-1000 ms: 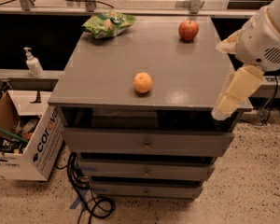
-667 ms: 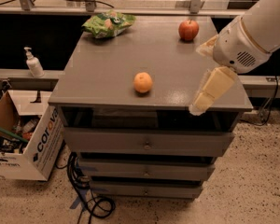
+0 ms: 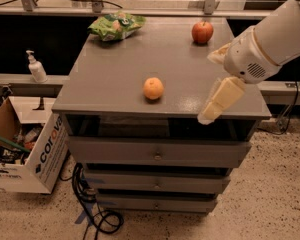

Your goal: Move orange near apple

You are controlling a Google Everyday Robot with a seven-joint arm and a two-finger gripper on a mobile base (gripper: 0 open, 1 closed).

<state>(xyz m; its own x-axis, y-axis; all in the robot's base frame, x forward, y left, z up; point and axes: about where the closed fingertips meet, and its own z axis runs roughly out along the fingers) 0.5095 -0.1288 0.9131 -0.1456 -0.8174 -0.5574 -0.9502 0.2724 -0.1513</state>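
So the orange point(image 3: 153, 88) is sitting by itself toward the front middle of the grey cabinet top point(image 3: 110, 74), and the apple point(image 3: 202, 32) is way back in the far right corner, well apart from it. That gap is the whole job, and none of it is done yet.

The gripper point(image 3: 208, 89) hangs over the front right part of the top, to the right of the orange and not touching it. Its two cream fingers point(image 3: 221, 99) look spread apart with nothing between them, which makes sense if it's lining up for a grab rather than carrying anything. The lower finger angles down toward the front edge of the cabinet.

My guess is that it's coming in from the right because that keeps the arm clear of the apple behind it, and the orange has open space all around it, so it's an easy pick. A round fruit could roll if a finger nudges it first, so it probably wants to be centred before closing.

Other stuff: there's a green snack bag point(image 3: 116, 25) at the back left, out of the way, plus a pump bottle point(image 3: 36, 68) on the ledge and a cardboard box point(image 3: 25, 154) on the floor to the left.
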